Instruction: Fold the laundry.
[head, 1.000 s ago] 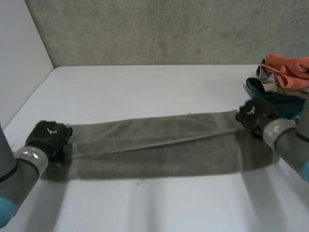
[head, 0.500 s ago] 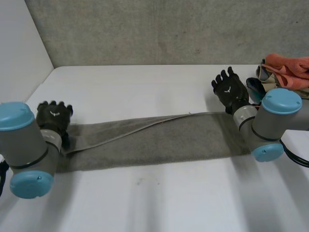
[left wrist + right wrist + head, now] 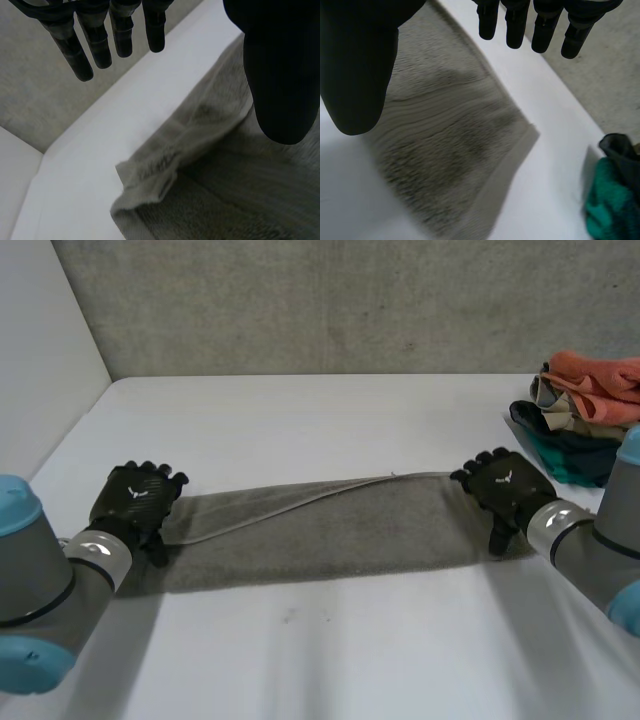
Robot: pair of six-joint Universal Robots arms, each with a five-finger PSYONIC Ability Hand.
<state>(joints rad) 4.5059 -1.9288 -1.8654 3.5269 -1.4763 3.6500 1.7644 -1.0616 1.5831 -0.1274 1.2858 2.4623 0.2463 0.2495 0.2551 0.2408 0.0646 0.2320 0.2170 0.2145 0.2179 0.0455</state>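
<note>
Hovering my left hand (image 3: 135, 502) at one short end of the grey towel (image 3: 330, 530) and my right hand (image 3: 505, 490) at the other, I am gripping nothing. The left fingers (image 3: 96, 45) and the right fingers (image 3: 544, 25) are hanging straight and spread, thumbs well apart, with cloth below them and none between. The towel is lying as a long folded strip across the middle of the counter (image 3: 300, 420), running from near its left edge towards its right edge. I am reading the hands' spots as a set-up for the next fold, end to end, since each is sitting where a pinch would start. The upper layer's edge is running askew along the strip, and the corner under my left hand is lying rumpled, so I am judging it needs squaring. The laundry heap (image 3: 585, 410) is sitting at the right edge, apart from the strip, probably to avoid snagging.
</note>
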